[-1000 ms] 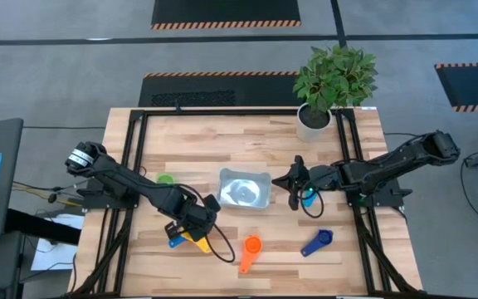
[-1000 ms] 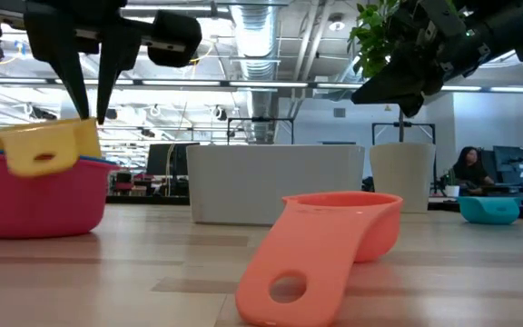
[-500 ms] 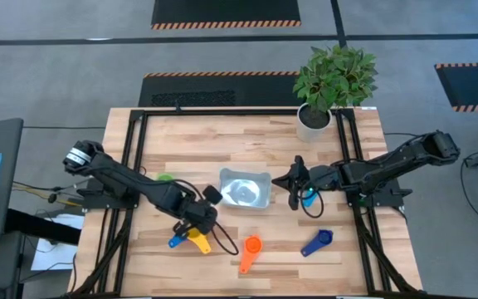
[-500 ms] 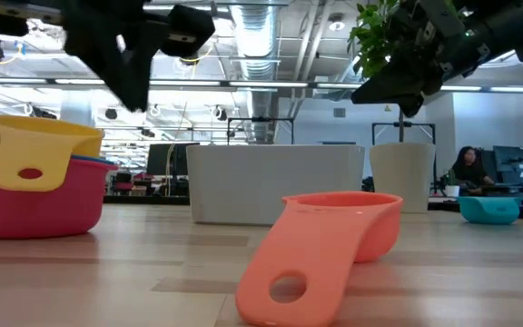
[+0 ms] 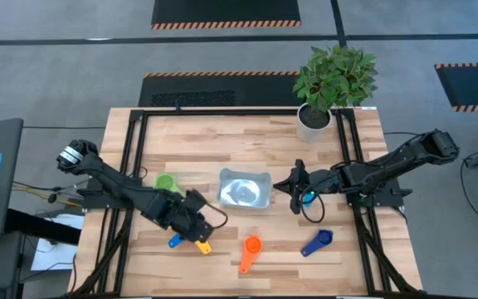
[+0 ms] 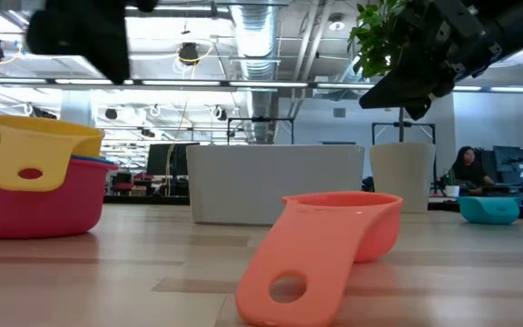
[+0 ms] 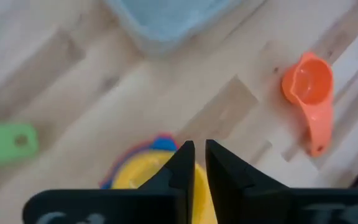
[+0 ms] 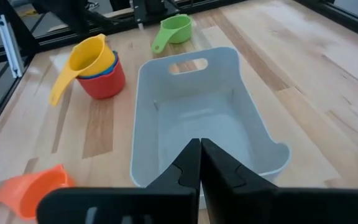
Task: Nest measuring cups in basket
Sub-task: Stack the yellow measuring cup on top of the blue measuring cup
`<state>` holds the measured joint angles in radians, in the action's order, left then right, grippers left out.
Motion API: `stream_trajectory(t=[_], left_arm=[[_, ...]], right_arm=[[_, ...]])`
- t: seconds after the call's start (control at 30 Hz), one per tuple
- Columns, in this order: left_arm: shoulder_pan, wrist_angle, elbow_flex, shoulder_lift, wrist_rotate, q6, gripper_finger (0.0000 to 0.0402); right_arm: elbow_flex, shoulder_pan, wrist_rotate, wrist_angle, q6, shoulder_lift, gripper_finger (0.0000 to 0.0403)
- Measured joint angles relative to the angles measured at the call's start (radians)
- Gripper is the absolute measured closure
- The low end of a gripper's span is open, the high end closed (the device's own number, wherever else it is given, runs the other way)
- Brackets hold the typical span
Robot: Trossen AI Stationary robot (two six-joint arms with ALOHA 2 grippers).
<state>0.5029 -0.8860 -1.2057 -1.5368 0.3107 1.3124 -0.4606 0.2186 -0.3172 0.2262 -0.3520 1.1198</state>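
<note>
The basket [image 5: 244, 190] stands in the middle of the table [image 5: 247, 133]. To its left lies one cup [image 5: 166, 182]. In front of that cup, near the table's front edge, three cups sit one inside another as a stack [image 8: 97, 67], and the left tool [image 5: 196, 226] is above it. Right of the stack lies a cup [image 5: 251, 247], and further right another cup [image 5: 317, 242]. The right tool [image 5: 297, 184] is just right of the basket, above a cup [image 6: 488, 208]. A plant pot [image 5: 313, 120] stands at the back right corner.
</note>
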Motion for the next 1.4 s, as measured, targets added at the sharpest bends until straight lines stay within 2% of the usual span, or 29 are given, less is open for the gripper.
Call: stream_trajectory(t=[0.17,0.33,0.47,0.6,0.8,0.93,1.23,1.4], left_arm=[[0.071,-0.074,0.0,-0.002,0.019,0.163,0.0342],[0.122,-0.189,0.0,-0.002,-0.009,0.303,0.0287],[0.138,-0.247,0.0,-0.002,-0.017,0.34,0.0247],[0.138,-0.246,0.005,-0.002,-0.006,0.33,0.0234],[0.138,-0.198,0.103,-0.004,-0.025,0.363,0.0247],[0.138,-0.188,0.112,-0.004,-0.015,0.365,0.0263],[0.132,-0.137,0.112,-0.004,-0.017,0.263,0.0347],[0.108,-0.141,0.11,-0.003,-0.012,0.191,0.0368]], right_arm=[[0.0,0.014,0.0,-0.002,-0.009,0.0,0.0373],[0.0,0.015,0.0,-0.005,-0.006,0.0,0.0375],[0.0,0.015,0.0,-0.005,-0.007,0.0,0.0372],[0.0,0.015,-0.006,-0.005,-0.017,0.0,0.0368],[0.0,0.015,-0.028,-0.008,-0.025,0.0,0.037],[0.0,0.015,-0.029,-0.009,-0.025,0.0,0.0375],[0.0,0.015,-0.029,-0.008,-0.025,0.0,0.037],[0.0,0.015,-0.029,-0.009,-0.025,0.0,0.0373]])
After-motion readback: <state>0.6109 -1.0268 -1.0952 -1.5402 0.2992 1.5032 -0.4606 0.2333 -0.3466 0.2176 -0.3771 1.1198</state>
